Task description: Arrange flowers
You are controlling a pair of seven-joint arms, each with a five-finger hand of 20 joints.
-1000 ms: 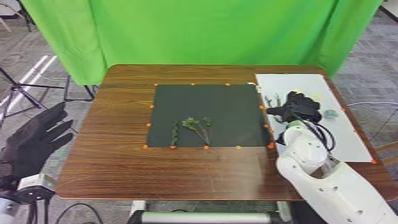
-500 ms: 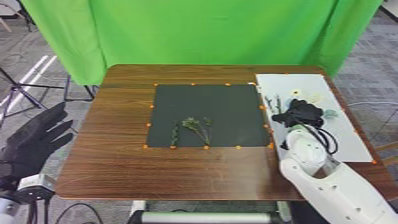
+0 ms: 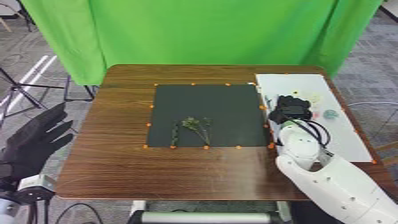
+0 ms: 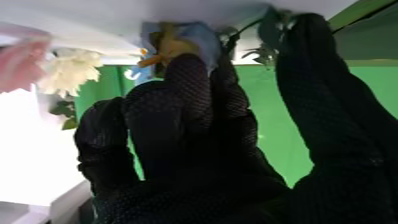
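Flowers (image 3: 313, 97), pale ones, lie toward the right of the head view, on a white sheet (image 3: 348, 145) along that side of the brown table (image 3: 102, 165). At the left edge, lower down, the left hand (image 3: 34, 137) is held beside the table, its fingers spread apart. Left of centre, on the lower part of the dark sheet (image 3: 204, 95), a narrow green sprig (image 3: 175, 135) lies roughly upright in the frame; just right of it is a branching sprig (image 3: 191, 124) with thin stems running down toward the sheet's lower border. Orange dots (image 3: 206, 147) line that sheet. Right of centre, the right hand (image 3: 292, 107) is over the left part of the white sheet, just below the pale blooms. A blue-green clump (image 3: 331, 114) lies to the right of it.

In the right wrist view, that hand's fingers are curled, with the thumb well apart. A blue flower (image 4: 210, 41) with an orange-yellow centre is at the fingertips, and green leaves (image 4: 270, 31) are near the thumb tip; I cannot tell whether either is touched. Farther off are a pink flower (image 4: 22, 62) and a cream flower (image 4: 71, 71).
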